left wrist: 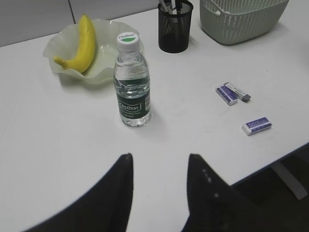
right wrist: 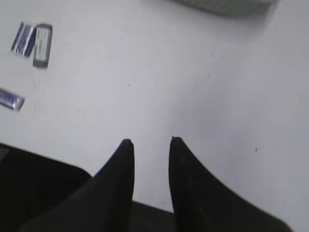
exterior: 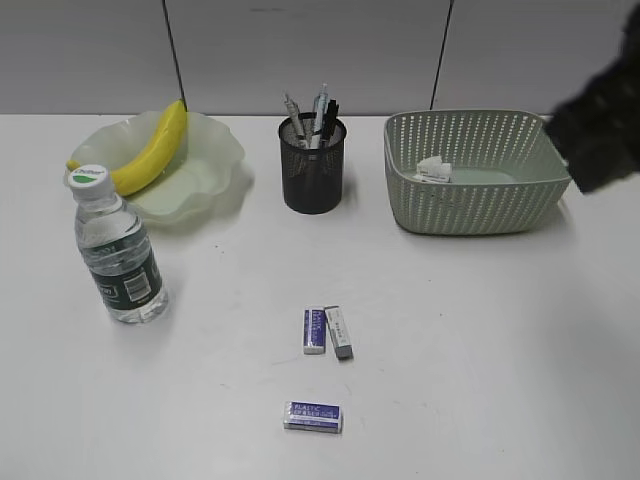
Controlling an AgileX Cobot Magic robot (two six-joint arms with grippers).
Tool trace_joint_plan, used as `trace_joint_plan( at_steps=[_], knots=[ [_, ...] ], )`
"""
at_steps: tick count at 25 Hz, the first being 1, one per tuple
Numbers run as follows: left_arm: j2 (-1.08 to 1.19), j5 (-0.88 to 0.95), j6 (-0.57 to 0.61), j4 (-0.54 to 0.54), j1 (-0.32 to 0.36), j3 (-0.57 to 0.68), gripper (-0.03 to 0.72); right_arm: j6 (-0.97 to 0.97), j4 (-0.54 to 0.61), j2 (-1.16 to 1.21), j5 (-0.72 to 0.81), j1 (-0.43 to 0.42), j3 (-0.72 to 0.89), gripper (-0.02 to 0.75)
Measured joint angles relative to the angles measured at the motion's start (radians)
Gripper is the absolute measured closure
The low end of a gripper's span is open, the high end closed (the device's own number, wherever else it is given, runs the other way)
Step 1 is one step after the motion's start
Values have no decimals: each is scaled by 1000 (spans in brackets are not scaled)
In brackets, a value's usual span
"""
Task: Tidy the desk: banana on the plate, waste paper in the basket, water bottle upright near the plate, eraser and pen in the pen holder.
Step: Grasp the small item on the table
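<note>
**Three erasers lying loose on the table**

I am seeing three sleeved block erasers (exterior: 314, 330) lying flat on the smooth white table (exterior: 480, 350), before the black mesh pen holder (exterior: 313, 165). Both my left tool (left wrist: 159, 162) and right tool (right wrist: 149, 142) are hanging parted, holding nothing.

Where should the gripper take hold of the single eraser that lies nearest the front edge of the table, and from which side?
Probably from straight above, across the middle of the front eraser, with one finger on each long side. It lies flat, long axis left to right, so only the short width fits between the fingers. It lies apart from the two erasers behind it. The open right gripper seems the nearer one.
</note>
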Motion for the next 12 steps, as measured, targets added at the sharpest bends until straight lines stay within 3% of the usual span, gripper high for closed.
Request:
trace_joint_plan(
  at_steps=[7,12],
  knots=[
    [0,-1,0,0,0,0,406,0,41,-452,3,0,387,522],
    [0,-1,0,-2,0,0,406,-34,48,-801,2,0,570,522]
  ],
)
